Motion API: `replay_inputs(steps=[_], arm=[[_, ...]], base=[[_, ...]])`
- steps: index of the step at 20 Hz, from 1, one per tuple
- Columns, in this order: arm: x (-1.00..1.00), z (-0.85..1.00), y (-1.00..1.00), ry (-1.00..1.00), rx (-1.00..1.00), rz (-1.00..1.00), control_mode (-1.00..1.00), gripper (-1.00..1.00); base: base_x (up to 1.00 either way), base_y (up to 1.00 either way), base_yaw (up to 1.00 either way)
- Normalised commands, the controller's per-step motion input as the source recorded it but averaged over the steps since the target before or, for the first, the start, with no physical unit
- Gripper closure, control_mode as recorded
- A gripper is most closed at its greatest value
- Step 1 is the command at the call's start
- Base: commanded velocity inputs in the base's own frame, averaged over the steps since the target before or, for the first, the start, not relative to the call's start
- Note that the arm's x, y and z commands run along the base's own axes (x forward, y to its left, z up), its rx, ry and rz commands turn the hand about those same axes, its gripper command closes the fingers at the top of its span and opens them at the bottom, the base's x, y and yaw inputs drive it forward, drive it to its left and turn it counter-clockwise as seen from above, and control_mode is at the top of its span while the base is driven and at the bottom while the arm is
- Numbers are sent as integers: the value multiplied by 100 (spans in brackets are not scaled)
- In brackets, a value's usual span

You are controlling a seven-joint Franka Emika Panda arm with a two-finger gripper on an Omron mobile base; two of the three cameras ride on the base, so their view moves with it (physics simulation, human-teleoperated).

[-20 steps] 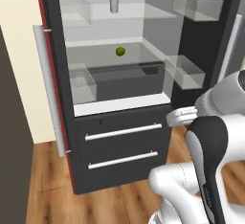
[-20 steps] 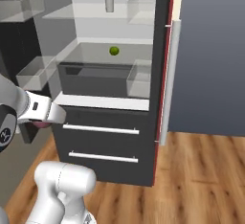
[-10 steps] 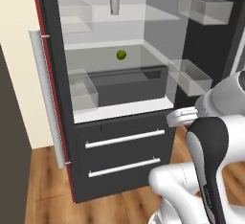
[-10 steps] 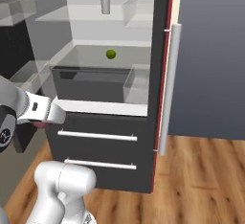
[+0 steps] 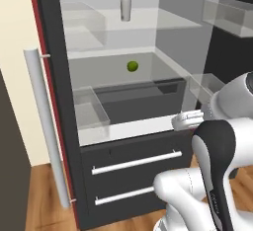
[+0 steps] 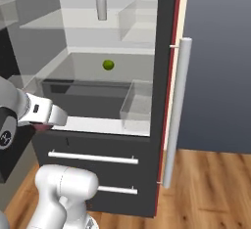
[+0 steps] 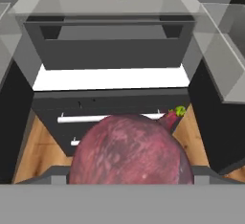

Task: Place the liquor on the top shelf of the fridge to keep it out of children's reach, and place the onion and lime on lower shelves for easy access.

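The onion [image 7: 131,153] is pinched in the gripper [image 7: 129,177], held out in front of the open fridge [image 5: 59,101] above its drawers. The lime [image 5: 132,66] is parked on a lower shelf, the liquor [image 5: 125,0] up top. Clear door bins [image 5: 90,107] flank the opening.

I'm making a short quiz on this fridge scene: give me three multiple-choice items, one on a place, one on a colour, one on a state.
1. Where does the liquor stand?
A. top shelf
B. a drawer
C. the floor

2. What colour is the lime?
A. blue
B. yellow-green
C. white

3. What is the state of the hand?
A. empty and open
B. shut on the onion
C. shut on the liquor

Answers:
1 A: it stands upright on the top shelf.
2 B: green ball on a lower shelf.
3 B: the onion sits in the grip in the hand view.
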Motion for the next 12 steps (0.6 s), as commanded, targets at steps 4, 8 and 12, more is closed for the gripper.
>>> replay_inputs(steps=[4,8,12], arm=[[0,0,0,0,0,0,100,100],[0,0,0,0,0,0,100,100],[0,0,0,0,0,0,100,100]], base=[[56,0,-1],[50,0,0],[47,0,0]])
